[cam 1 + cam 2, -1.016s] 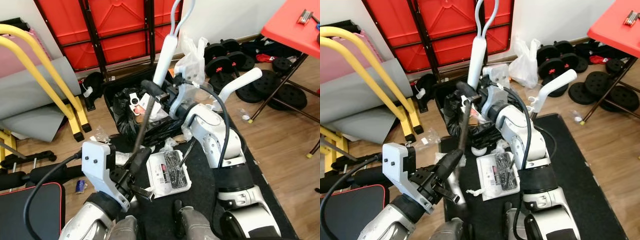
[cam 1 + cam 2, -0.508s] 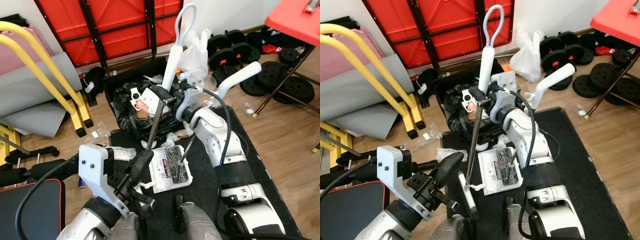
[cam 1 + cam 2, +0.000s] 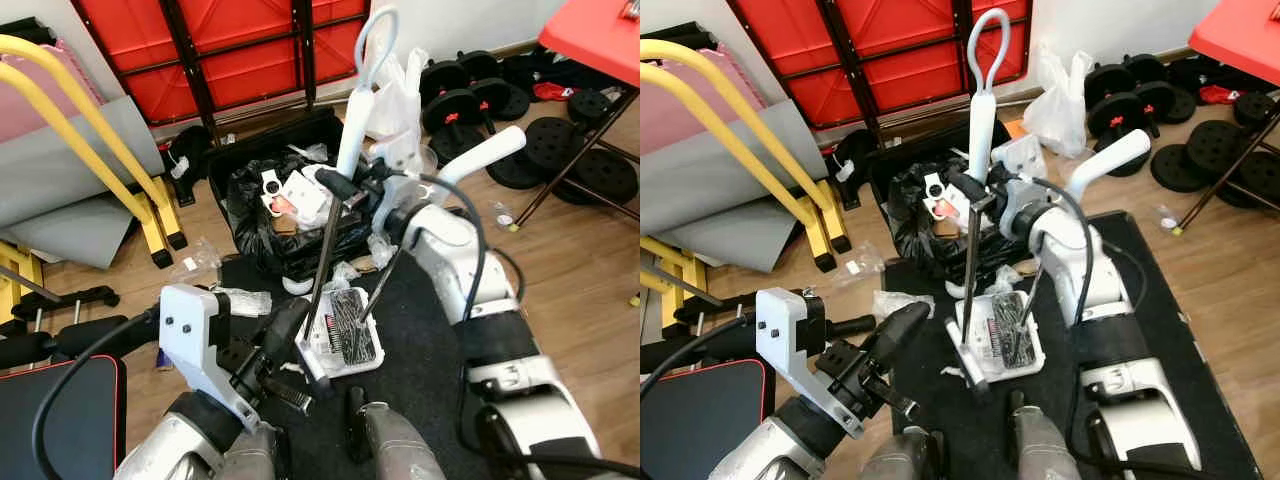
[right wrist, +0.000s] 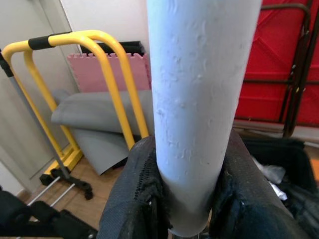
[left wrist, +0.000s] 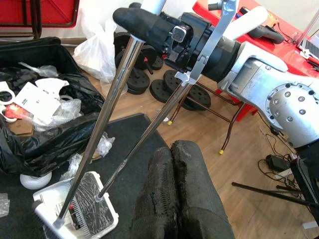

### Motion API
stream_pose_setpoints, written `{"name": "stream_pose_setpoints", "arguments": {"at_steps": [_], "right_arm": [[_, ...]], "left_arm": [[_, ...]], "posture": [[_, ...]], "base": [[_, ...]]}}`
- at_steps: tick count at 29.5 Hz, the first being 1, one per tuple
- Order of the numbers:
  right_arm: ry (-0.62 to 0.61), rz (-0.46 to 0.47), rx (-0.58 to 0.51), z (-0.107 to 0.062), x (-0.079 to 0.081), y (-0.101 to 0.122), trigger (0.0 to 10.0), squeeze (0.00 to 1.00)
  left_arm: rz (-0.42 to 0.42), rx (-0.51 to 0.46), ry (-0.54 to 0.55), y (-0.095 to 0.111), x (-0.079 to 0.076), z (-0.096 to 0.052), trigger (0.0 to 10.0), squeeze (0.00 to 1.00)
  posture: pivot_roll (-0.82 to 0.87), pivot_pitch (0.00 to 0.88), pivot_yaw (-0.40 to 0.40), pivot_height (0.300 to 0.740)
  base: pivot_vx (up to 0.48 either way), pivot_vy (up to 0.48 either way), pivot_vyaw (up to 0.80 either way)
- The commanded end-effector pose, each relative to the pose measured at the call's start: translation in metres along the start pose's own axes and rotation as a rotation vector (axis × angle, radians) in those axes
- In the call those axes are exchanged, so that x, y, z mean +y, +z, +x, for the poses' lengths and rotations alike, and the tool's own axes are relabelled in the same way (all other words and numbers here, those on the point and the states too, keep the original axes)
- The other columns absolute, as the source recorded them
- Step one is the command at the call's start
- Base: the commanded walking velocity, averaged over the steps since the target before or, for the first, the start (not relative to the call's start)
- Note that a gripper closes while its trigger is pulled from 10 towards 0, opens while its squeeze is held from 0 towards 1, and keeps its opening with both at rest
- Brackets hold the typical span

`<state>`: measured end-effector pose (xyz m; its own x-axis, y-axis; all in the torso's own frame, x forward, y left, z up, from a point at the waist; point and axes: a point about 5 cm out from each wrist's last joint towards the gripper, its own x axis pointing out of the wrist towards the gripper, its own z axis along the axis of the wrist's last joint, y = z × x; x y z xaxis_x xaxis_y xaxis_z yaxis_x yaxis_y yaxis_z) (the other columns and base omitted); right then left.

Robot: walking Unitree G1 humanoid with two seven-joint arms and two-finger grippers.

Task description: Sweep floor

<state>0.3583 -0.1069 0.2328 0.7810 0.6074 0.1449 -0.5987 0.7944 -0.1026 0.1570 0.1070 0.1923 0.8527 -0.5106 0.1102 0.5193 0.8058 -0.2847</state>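
Broom: upright before trash bag, above dustpan on black mat. Right gripper clamped on its pale grip. Left gripper closed, empty. Likely light, stiff, top-heavy; hold mid-grip.

I saw the red tabletop cut off at the upper right edge, and the broom handle stayed within the frame's top, showing my right claw's grip.

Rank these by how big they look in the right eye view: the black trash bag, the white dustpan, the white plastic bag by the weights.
1. black trash bag, clearly largest.
2. white dustpan and white plastic bag look about alike; the bag lies farther from the camera, so no ranking.
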Motion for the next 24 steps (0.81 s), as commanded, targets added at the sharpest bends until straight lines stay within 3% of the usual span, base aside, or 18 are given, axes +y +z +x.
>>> {"name": "stream_pose_setpoints", "arguments": {"at_steps": [1,9,16,24], "right_arm": [[0.011,-0.029,-0.039,0.001,0.000,0.013,10.0,0.00],[0.009,-0.083,-0.049,0.001,-0.007,0.033,10.0,0.00],[0.033,0.012,-0.164,0.004,-0.007,0.057,10.0,0.00],[0.049,0.056,-0.205,0.004,-0.008,0.068,10.0,0.00]], "left_arm": [[-0.010,0.023,0.034,-0.003,0.002,-0.002,10.0,0.00],[-0.013,0.022,0.033,-0.003,0.003,-0.001,10.0,0.00],[-0.016,0.023,0.032,-0.003,0.004,-0.002,10.0,0.00],[-0.018,0.024,0.031,-0.003,0.004,-0.002,10.0,0.00]], "posture": [[0.01,0.318,0.009,0.740],[0.01,0.314,0.009,0.740],[0.01,0.314,0.010,0.740],[0.01,0.315,0.011,0.740]], "base": [[0.000,0.000,0.00],[0.000,0.000,0.00],[0.000,0.000,0.00],[0.000,0.000,0.00]]}}
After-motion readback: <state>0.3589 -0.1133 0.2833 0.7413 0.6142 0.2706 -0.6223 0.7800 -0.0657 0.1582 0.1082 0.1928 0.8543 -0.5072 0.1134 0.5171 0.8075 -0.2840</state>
